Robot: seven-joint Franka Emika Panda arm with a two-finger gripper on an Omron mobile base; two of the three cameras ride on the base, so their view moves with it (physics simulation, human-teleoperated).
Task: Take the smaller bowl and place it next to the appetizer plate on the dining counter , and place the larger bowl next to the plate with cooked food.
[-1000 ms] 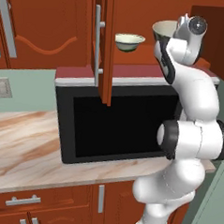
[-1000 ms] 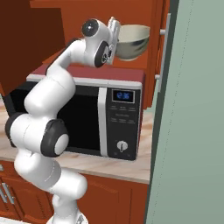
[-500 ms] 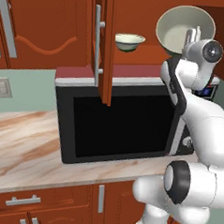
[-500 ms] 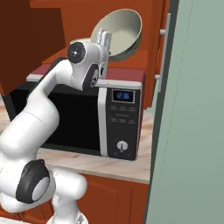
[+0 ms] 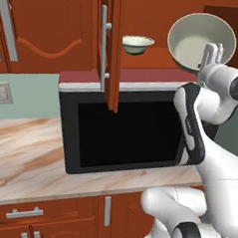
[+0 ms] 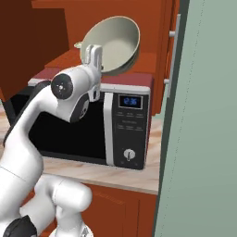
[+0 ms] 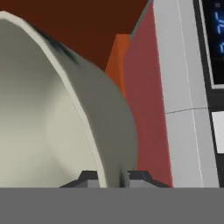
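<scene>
Cream inside, grey outside: the larger bowl point(image 5: 201, 42) was tipped on edge, its hollow facing the base cameras, held up above the microwave point(image 5: 121, 129) at about 1 o'clock in the left base view. The gripper point(image 5: 211, 55) had its two fingers pinched on the bowl's rim at the bowl's 5 o'clock, one finger inside the wall and one outside. In the hand view the rim of the bowl point(image 7: 83, 109) ran down between the two dark fingertips point(image 7: 87, 177), closed tight on the thin wall. In the right base view the bowl point(image 6: 115, 42) stood at 12 o'clock, just above the gripper point(image 6: 95, 58), with the microwave point(image 6: 125, 127) and its lit display below, and a pale green panel point(image 6: 203, 120) filling the side at 3 o'clock.

The smaller bowl point(image 5: 137, 44) sat upright on the cupboard shelf above the microwave, at about 9 to 10 o'clock from the gripper and well apart from the larger bowl. An open red-brown cupboard door point(image 5: 111, 45) hung edge-on just left of it. The marbled counter point(image 5: 23, 160) carried the microwave.
</scene>
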